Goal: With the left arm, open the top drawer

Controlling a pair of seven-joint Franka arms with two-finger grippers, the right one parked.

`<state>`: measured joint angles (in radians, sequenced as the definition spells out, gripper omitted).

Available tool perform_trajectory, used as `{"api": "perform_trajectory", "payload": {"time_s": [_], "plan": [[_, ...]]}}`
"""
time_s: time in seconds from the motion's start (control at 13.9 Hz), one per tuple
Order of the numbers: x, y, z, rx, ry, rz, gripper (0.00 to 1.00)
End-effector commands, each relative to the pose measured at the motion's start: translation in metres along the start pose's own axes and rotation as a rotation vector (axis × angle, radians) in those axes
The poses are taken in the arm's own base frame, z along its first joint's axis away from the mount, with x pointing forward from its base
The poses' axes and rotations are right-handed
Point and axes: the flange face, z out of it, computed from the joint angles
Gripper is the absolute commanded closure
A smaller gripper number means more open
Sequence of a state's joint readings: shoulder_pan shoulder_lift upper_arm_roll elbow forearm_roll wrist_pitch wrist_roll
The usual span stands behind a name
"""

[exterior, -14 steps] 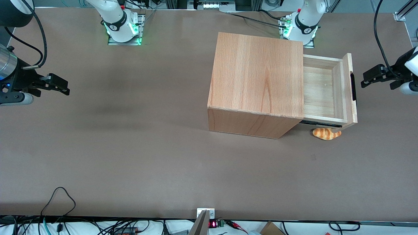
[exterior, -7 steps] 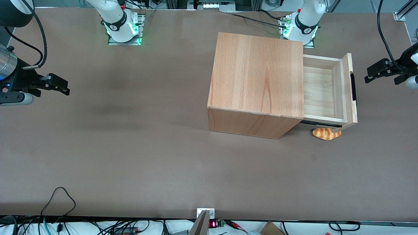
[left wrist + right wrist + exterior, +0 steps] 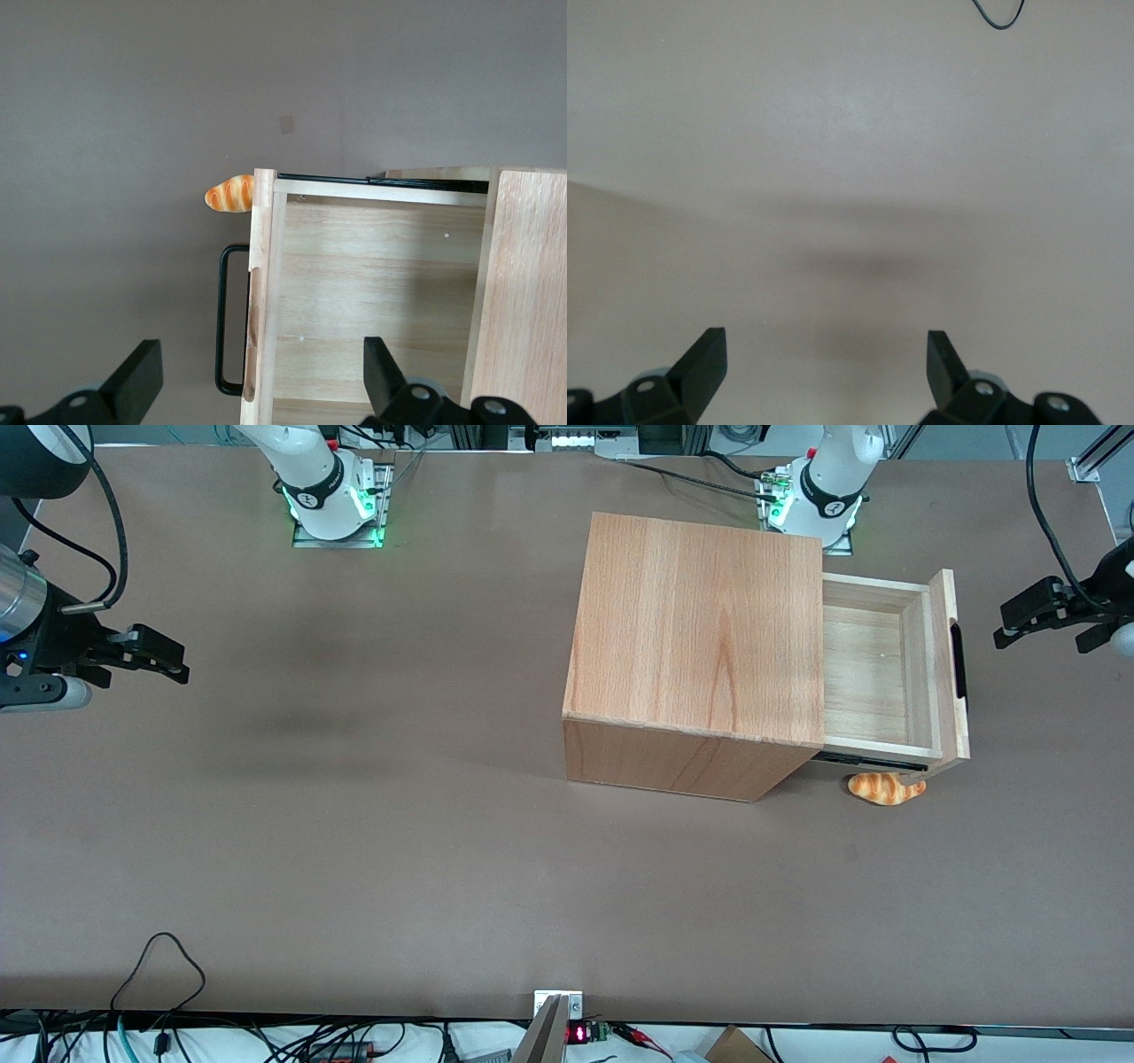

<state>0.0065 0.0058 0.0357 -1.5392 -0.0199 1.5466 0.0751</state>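
Observation:
The top drawer stands pulled out of the wooden cabinet, its pale plywood inside bare. A black bar handle runs along the drawer's flat front. My left arm's gripper hovers in front of the drawer, off the handle and higher than it. It is open, its two black fingers wide apart and holding nothing.
A small orange bread toy lies on the brown table, partly under the drawer's corner nearer the front camera. Both arm bases are bolted at the table edge farthest from that camera.
My gripper has drawn away from the drawer's handle, toward the working arm's end of the table and a little farther from the front camera. The drawer has stayed where it was.

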Motion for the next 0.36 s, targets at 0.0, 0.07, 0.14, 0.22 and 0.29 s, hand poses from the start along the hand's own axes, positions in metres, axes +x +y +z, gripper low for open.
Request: {"api": "perform_trajectory", "payload": {"time_s": [0.0, 0.07, 0.14, 0.22, 0.29], "plan": [[0.0013, -0.0004, -0.0052, -0.013, -0.017, -0.013, 0.0], [0.0013, -0.0005, -0.0059, -0.011, -0.016, -0.013, 0.0], [0.0014, 0.0004, -0.0102, -0.01, -0.007, -0.013, 0.0], [0.001, 0.0013, -0.0119, -0.01, -0.007, -0.013, 0.0], [0.0008, 0.0013, -0.0118, -0.011, -0.009, -0.015, 0.0]]}}
